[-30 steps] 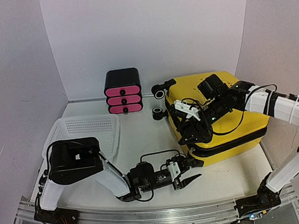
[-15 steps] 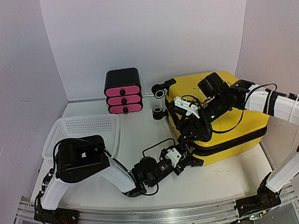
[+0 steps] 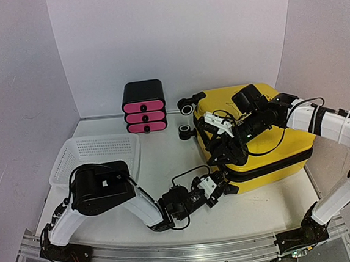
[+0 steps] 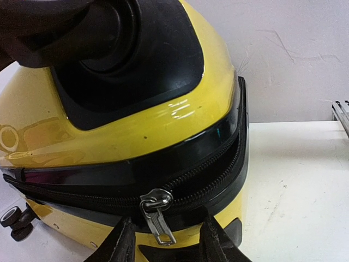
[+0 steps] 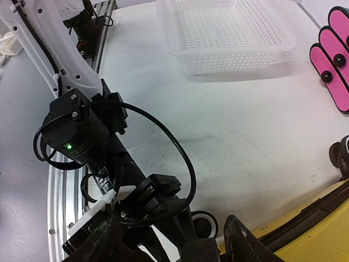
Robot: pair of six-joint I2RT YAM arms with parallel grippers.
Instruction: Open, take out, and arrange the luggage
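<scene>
Straddling the zipper pull (image 4: 158, 216) of the luggage (image 4: 136, 128) — left gripper (image 4: 168, 241), fingers apart

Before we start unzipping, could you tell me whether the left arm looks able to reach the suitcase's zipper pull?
Probably yes: the zipper pull hangs free on the luggage, between the parted fingers of the left hand, with nothing blocking it.

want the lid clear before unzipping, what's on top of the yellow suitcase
The right arm reaches across the suitcase lid, its fingers open above the front-left edge; contact cannot be told. The lid beneath them is bare.
</scene>
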